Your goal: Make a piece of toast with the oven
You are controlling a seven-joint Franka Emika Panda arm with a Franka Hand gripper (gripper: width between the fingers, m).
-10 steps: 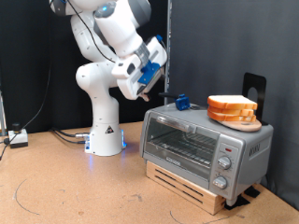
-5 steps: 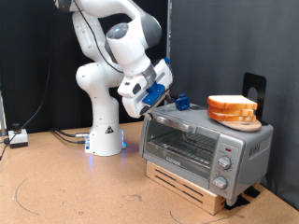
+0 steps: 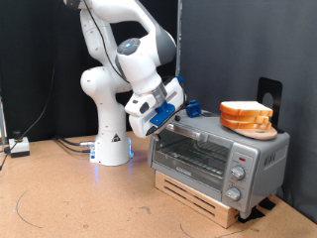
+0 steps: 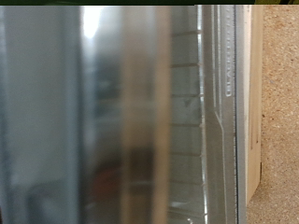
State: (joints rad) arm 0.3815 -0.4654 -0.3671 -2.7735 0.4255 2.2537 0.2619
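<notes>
From the exterior view's left, we see the white arm's base on the wooden table, well apart from the oven. The gripper hangs at the upper left corner of the oven, just beside its shut glass door; its fingers stand fully open. A blue object lies on the oven top. Further right, the bread stack rests on the oven top. Our wrist view shows the door glass, blurred.
</notes>
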